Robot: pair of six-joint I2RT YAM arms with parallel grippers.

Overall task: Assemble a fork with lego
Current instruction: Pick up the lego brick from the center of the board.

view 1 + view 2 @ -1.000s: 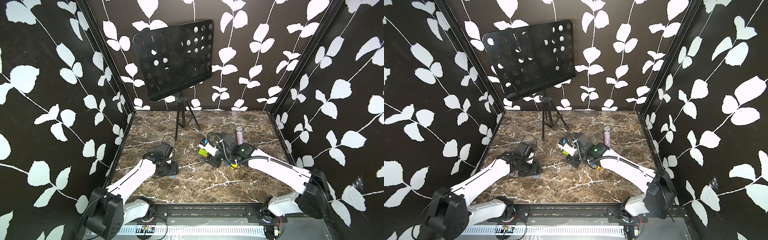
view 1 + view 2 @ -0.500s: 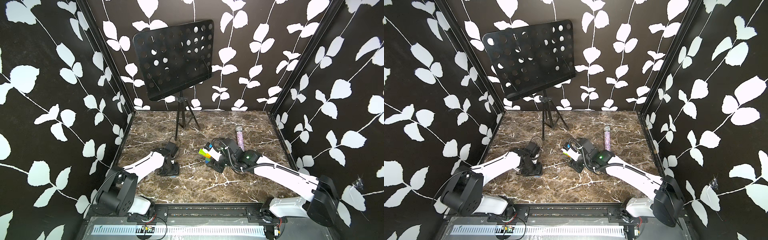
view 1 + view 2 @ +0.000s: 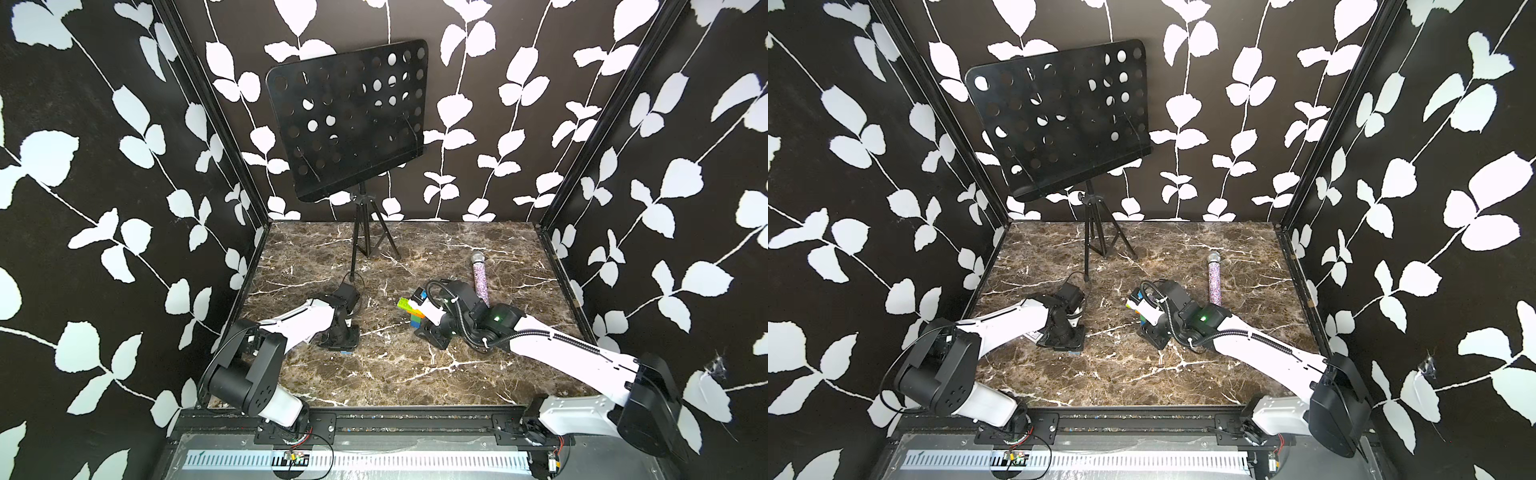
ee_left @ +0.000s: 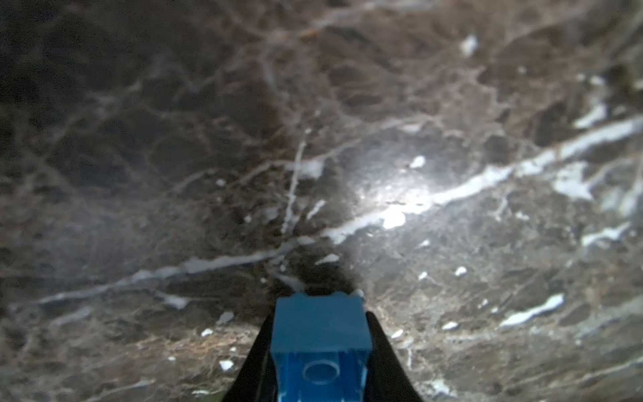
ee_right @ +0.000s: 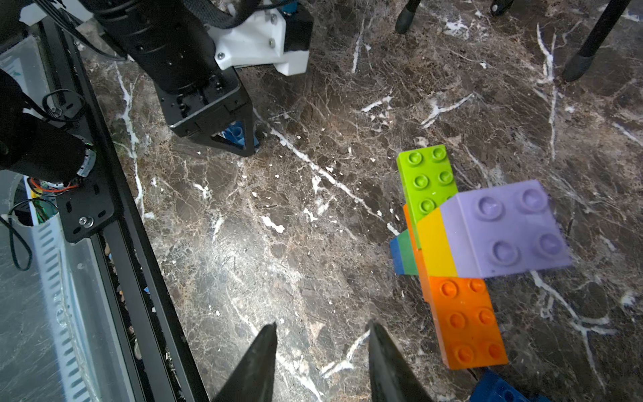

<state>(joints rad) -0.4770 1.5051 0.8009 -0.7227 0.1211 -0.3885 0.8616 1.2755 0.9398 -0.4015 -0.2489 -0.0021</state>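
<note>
The fork (image 3: 410, 309) is a stacked figure of lego bricks lying on the marble table (image 3: 374, 374) in both top views (image 3: 1133, 306). The right wrist view shows its orange crossbar (image 5: 462, 313), a lime prong (image 5: 426, 177) and a lilac-on-yellow prong (image 5: 504, 226). My right gripper (image 5: 323, 325) stands open just beside it, with bare marble between its fingers. My left gripper (image 4: 319, 315) points down at the table's left side (image 3: 338, 340) and is shut on a blue brick (image 4: 318, 334), which shows under it (image 3: 345, 352).
A glittery pink microphone (image 3: 480, 276) lies behind the right arm. A black music stand (image 3: 349, 124) on a tripod (image 3: 365, 249) stands at the back. Another blue brick (image 5: 501, 389) lies by the fork's orange end. Leaf-patterned walls close in three sides.
My left gripper has closed onto the blue brick while the arm folded lower. The right gripper has shifted slightly toward the front, still open beside the fork.
</note>
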